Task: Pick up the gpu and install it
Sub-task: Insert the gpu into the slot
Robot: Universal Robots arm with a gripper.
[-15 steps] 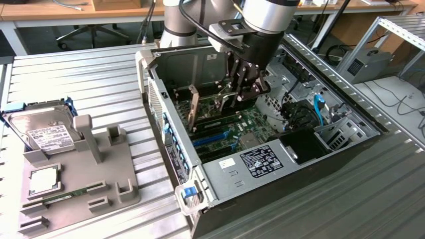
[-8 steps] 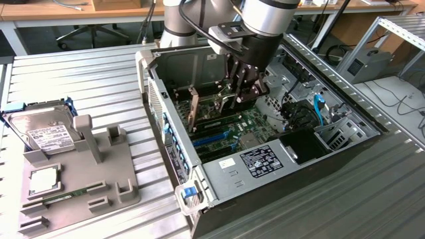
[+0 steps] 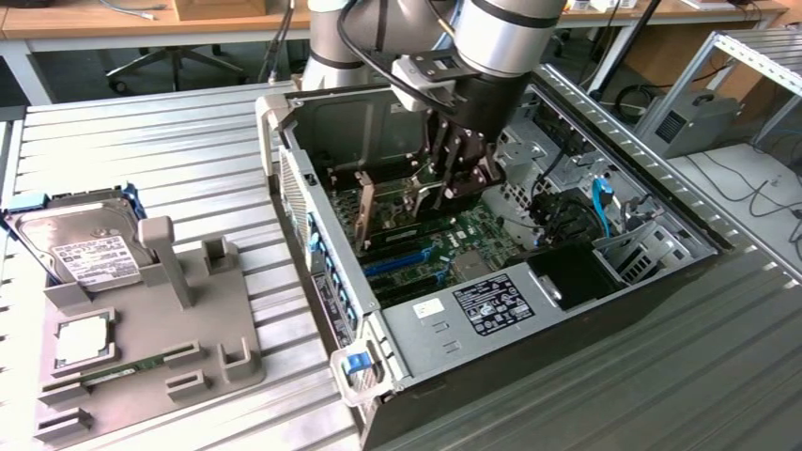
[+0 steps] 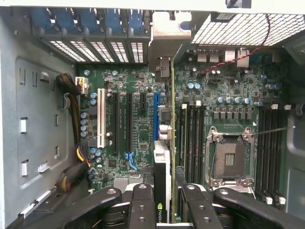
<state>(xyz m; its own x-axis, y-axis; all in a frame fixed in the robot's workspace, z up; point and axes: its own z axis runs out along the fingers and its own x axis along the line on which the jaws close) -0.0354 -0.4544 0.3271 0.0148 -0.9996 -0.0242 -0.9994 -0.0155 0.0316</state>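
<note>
**Holding a thin, dark rectangular gpu (image 4: 162, 167) inside an open grey metal computer case (image 3: 414, 334)**

The black two-fingered gripper (image 4: 167, 193) reached down into the case. Its jaws were narrowed onto the card, with one finger on each face. The gpu stood on edge over the green motherboard (image 4: 138, 119), just beside the long blue expansion slot (image 4: 156, 114). Its tan-silver metal bracket (image 4: 164, 36) was up against the row of blue-clipped rear openings. Whether its lower edge sat in a slot could not be told. Near it lay the empty square silver CPU socket (image 4: 229, 160).

On the ribbed metal table (image 3: 150, 160), at the exterior view's left and apart from the case, sat a grey moulded holder (image 3: 225, 329). It held a slim green RAM stick (image 3: 126, 366), and a silver hard drive with a white label (image 3: 88, 254) rested at its far end.
</note>
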